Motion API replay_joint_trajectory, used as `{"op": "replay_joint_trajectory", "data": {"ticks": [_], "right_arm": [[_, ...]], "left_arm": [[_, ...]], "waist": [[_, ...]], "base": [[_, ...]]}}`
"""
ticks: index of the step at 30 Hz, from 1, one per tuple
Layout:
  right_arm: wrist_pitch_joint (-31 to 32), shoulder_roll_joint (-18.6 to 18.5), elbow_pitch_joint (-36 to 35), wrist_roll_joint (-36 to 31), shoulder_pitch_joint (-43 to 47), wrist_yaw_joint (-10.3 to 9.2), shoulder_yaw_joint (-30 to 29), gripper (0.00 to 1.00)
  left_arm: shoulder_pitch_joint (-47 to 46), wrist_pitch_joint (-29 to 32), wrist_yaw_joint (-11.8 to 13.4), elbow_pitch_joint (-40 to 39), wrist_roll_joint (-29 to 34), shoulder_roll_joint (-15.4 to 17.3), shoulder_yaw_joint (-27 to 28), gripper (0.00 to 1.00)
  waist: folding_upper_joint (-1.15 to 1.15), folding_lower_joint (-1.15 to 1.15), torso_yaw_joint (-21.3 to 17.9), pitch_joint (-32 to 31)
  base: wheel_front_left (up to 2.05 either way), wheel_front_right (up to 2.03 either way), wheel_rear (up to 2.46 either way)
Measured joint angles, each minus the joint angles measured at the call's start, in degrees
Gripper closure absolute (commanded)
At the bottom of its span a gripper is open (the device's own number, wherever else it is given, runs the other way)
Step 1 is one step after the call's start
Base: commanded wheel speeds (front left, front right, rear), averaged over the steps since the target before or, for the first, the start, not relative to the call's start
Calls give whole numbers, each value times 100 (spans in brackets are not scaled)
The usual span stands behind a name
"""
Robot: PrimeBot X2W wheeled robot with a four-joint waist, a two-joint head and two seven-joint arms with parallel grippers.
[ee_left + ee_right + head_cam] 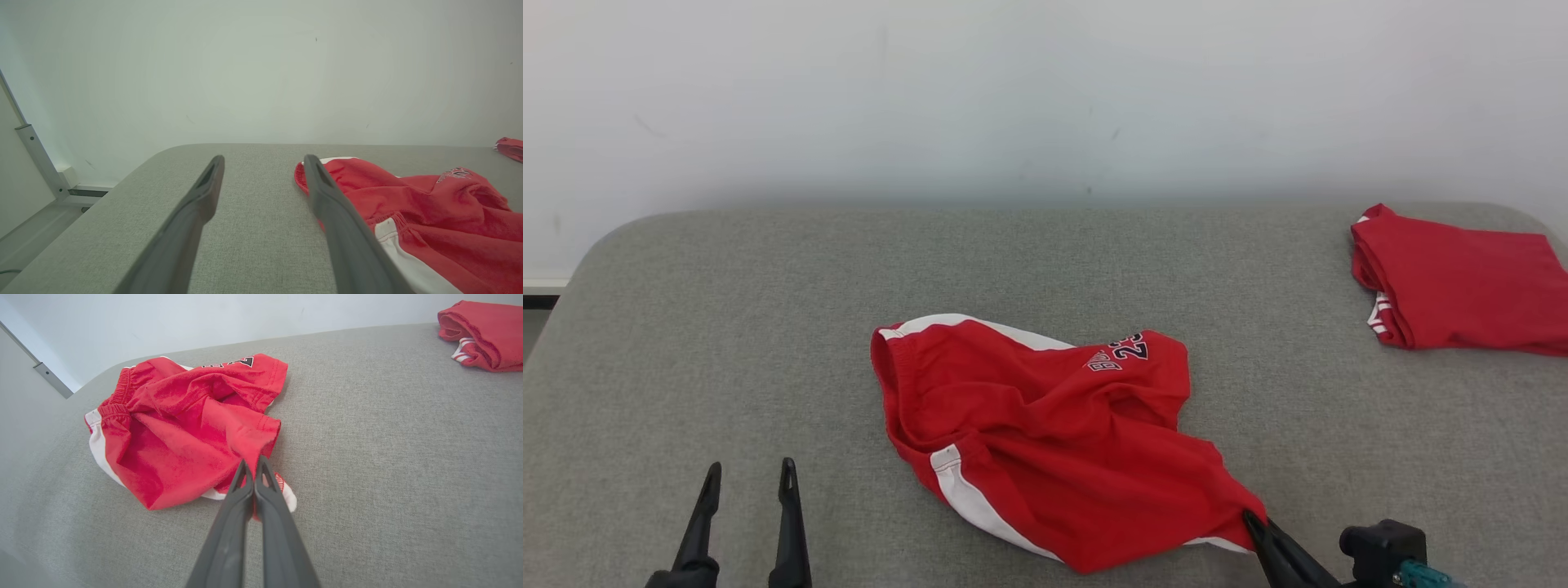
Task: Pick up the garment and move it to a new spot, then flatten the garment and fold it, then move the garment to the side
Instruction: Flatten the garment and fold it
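Noted grey padded table (727,269), white wall (1045,90) behind. Found red shorts (1045,425) crumpled at table centre. Found right gripper (254,463) clamped tight on their hem toward table's near right, evidently for lifting; left gripper (751,474) spread wide, empty, near left.

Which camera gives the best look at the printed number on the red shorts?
The head view: the printed number on the red shorts lies face-up and sharp. The right wrist view catches it foreshortened and partly creased; the left wrist view shows it small and blurred.
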Motion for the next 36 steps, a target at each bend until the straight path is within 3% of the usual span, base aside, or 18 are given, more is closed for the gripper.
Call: {"op": "replay_joint_trajectory", "data": {"ticks": [4, 8, 21, 22, 23, 30, 36], "right_arm": [[177, -124, -15, 57, -339, 0, 213, 100], [202, -281, 449, 31, -904, 0, 331, 100], [-469, -409, 3318, 189, -2838, 0, 381, 100], [-493, -407, 3521, 215, -2923, 0, 446, 68], [-599, -396, 3685, 235, -2984, 0, 479, 0], [-1533, -393, 4110, 435, -3199, 0, 695, 0], [-1838, -501, 3601, 444, -2730, 0, 828, 0]], "left_arm": [[-31, 0, -109, 97, 62, -45, -44, 0], [-124, 0, -199, 180, 102, -76, -98, 0], [-505, 0, -399, 445, 172, -199, -430, 0], [-530, 0, -404, 474, 172, -209, -447, 0], [-545, 0, -423, 503, 174, -212, -467, 0], [-552, 0, -456, 590, 200, -187, -427, 0], [-499, 0, -483, 581, 205, -115, -309, 0]], "waist": [[0, 0, 143, -22], [0, 0, 319, -9], [0, 0, 894, 246], [1, 1, 920, 265], [0, 1, 940, 280], [1, 1, 820, 234], [1, 0, 488, 115]], "base": [[0, 0, 0], [0, 0, 0], [0, 0, 0], [0, 0, 0], [0, 0, 0], [0, 0, 0], [0, 0, 0]]}}
